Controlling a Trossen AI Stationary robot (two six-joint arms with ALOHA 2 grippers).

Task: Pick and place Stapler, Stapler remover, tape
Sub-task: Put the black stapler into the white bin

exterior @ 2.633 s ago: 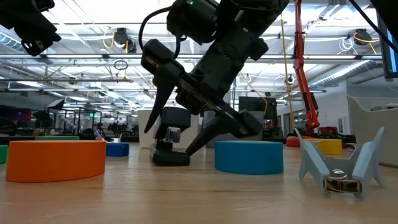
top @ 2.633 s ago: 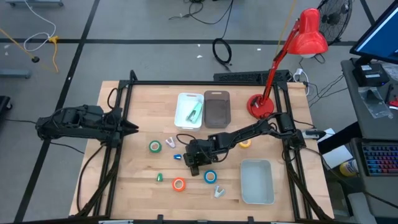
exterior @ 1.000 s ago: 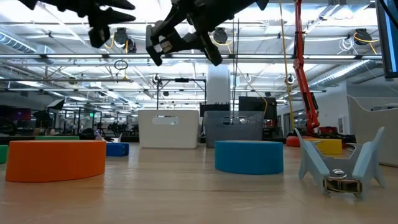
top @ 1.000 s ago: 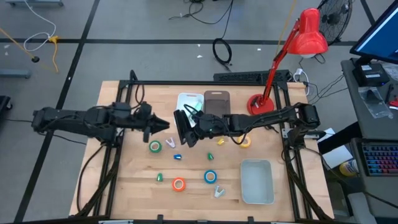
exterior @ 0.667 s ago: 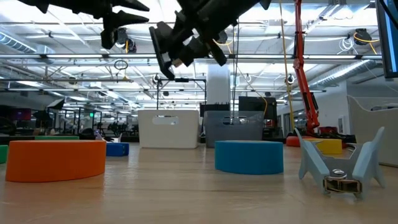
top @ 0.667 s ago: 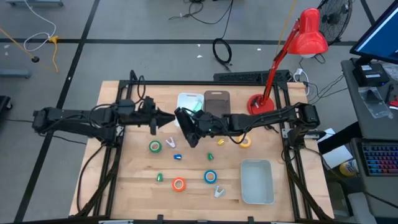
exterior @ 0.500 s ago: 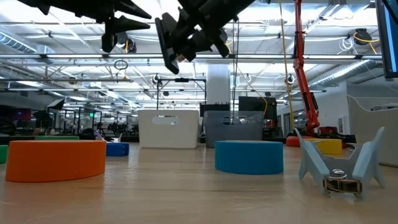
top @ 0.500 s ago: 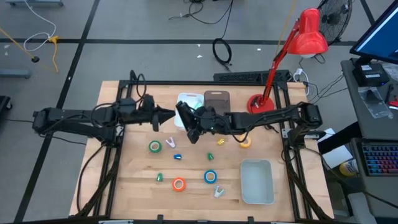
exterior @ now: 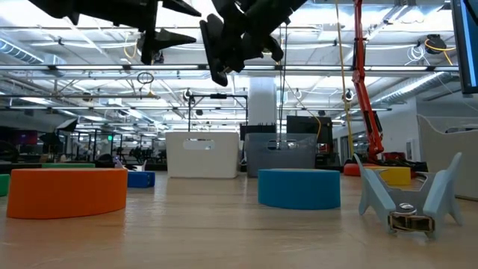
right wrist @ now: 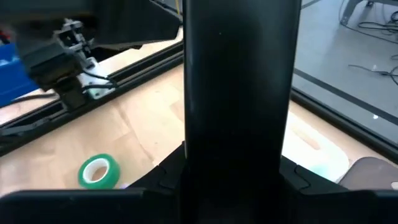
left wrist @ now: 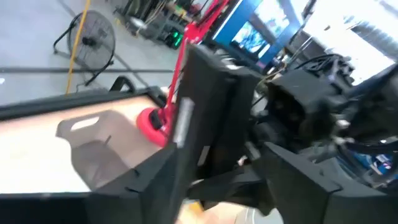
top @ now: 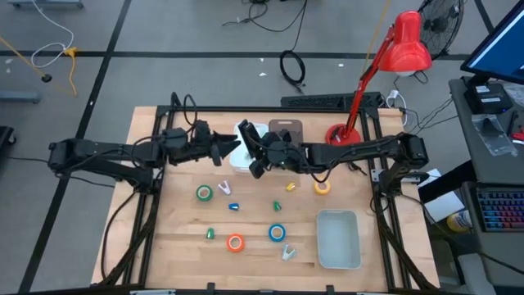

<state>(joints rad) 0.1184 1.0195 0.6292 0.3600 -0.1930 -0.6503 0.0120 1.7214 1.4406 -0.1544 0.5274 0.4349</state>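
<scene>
High view: left gripper (top: 232, 146) and right gripper (top: 251, 153) meet nose to nose above the white tray (top: 242, 156) at the table's back middle. Right gripper clamps a black stapler (top: 248, 139); left fingers spread wide at its tip, contact not clear. Grey tray (top: 286, 129) just beside the white one, pale bin (top: 338, 238) front right, red lamp (top: 393, 57) back right. Tape on the table: green roll (top: 204, 193), orange roll (top: 236, 242), blue roll (top: 277, 233), yellow roll (top: 322, 188). Staple remover (top: 286, 251) near the blue roll, another (top: 224, 188) beside the green roll.

Low view: both grippers high up; orange, blue rolls and a staple remover (exterior: 409, 196) on the table in front.

Left wrist view: stapler (left wrist: 202, 112) stands upright between the spread fingers (left wrist: 155, 180).

Right wrist view: stapler (right wrist: 239, 93) fills the middle, gripped at its base; green roll (right wrist: 98, 171) on the table below.
</scene>
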